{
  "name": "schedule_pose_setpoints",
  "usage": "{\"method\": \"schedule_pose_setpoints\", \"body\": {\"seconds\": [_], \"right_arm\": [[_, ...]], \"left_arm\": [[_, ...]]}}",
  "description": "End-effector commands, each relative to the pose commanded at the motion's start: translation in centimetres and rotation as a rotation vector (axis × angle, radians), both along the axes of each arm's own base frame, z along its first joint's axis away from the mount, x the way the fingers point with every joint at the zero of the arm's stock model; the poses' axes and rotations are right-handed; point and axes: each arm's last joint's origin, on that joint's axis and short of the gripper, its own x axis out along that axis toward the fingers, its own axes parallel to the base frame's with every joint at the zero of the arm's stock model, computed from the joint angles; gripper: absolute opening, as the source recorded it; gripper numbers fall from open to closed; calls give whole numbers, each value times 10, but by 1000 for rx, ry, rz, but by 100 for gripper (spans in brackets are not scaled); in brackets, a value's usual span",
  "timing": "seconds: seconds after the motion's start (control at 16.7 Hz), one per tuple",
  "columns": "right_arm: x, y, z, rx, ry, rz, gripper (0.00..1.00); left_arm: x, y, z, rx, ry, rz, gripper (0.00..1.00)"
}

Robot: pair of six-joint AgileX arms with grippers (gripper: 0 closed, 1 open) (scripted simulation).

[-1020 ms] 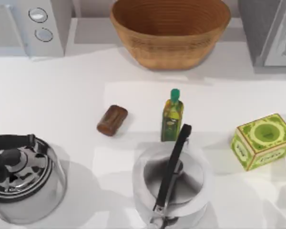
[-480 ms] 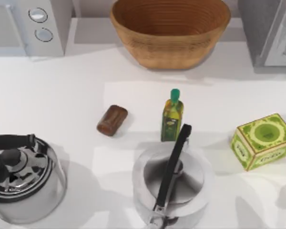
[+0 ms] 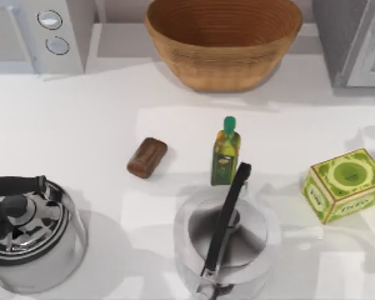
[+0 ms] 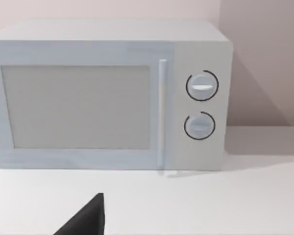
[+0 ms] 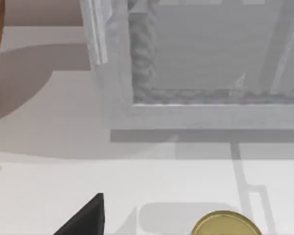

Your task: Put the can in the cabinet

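The can (image 3: 147, 157), with a round gold top, stands upright on the white table, in front of the cabinet. The cabinet (image 3: 353, 44) stands at the table's far right corner. The right wrist view faces its pale front (image 5: 206, 115) from close by, with a door edge (image 5: 95, 29) standing out beside it. A dark piece of my right gripper (image 5: 85, 219) shows at that view's border. A matching dark piece of my left gripper (image 4: 85, 220) shows in the left wrist view, which faces the microwave (image 4: 108, 98).
A green-capped oil bottle (image 3: 225, 152) stands left of the can. A green printed box (image 3: 345, 184) sits at the right. Two steel kettles (image 3: 28, 231) (image 3: 222, 244) occupy the front, and a wicker basket (image 3: 223, 40) and the microwave (image 3: 44, 31) line the back.
Shadows on the right side of the table have shifted. The bottle, box and kettles have not moved.
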Motion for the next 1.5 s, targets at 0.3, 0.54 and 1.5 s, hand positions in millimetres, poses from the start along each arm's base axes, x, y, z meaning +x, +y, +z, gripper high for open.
{"method": "schedule_pose_setpoints", "body": {"seconds": [0.3, 0.54, 1.5], "right_arm": [[45, -10, -59, -4, 250, -3, 100], [46, -12, -89, -7, 353, -3, 100], [91, -16, -127, -8, 357, -6, 100]], "left_arm": [[0, 0, 0, 0, 0, 0, 100], [0, 0, 0, 0, 0, 0, 100], [0, 0, 0, 0, 0, 0, 100]]}}
